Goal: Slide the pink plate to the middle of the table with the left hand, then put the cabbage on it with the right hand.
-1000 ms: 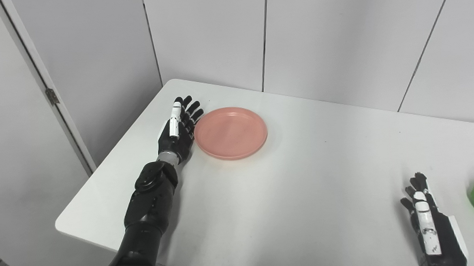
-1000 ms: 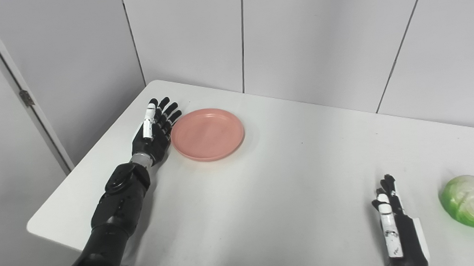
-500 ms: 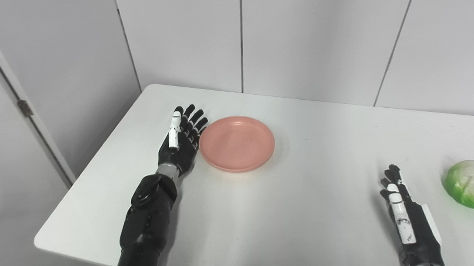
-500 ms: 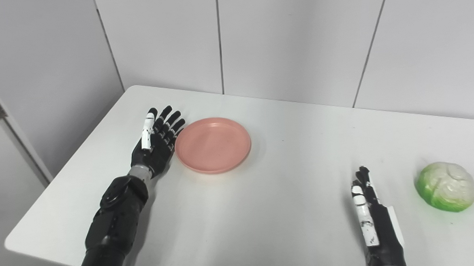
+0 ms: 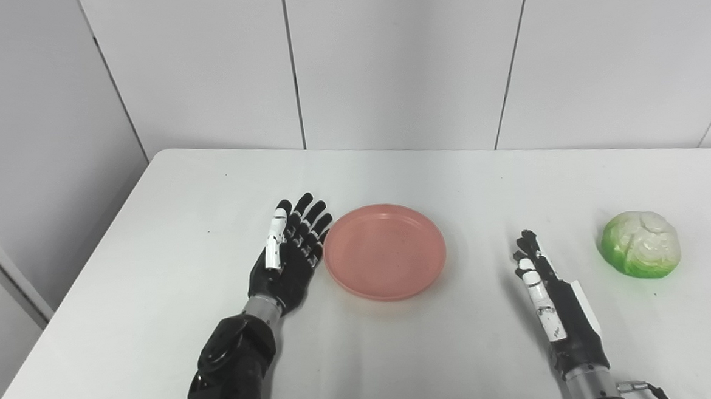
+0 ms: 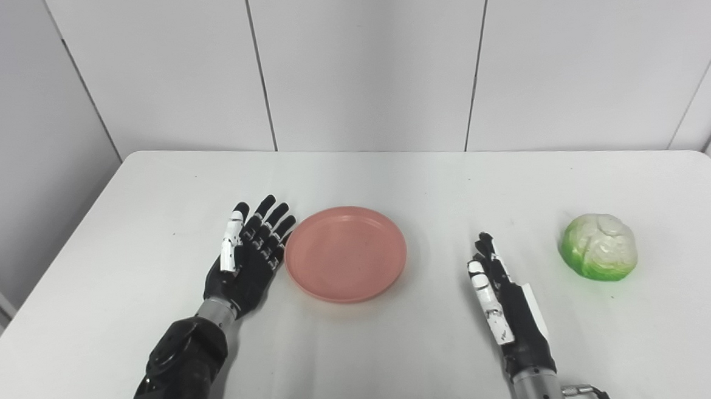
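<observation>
A round pink plate (image 5: 385, 252) lies flat near the middle of the white table (image 5: 209, 189). My left hand (image 5: 290, 251) is open with its fingers spread and pointing away from me, and its palm side rests against the plate's left rim. A green and white cabbage (image 5: 640, 244) sits on the table at the right. My right hand (image 5: 549, 293) is open, with straight fingers held close together. It holds nothing and stands between the plate and the cabbage, a short gap left of the cabbage.
Grey wall panels (image 5: 385, 64) rise right behind the table's far edge. The table's left edge (image 5: 80, 281) runs diagonally past my left arm. Bare tabletop shows in front of the plate and behind it.
The camera has swung to the right. Beyond that, my left hand has pushed the plate rightward, much closer to the cabbage and my right hand. The right hand has kept its place beside the cabbage.
</observation>
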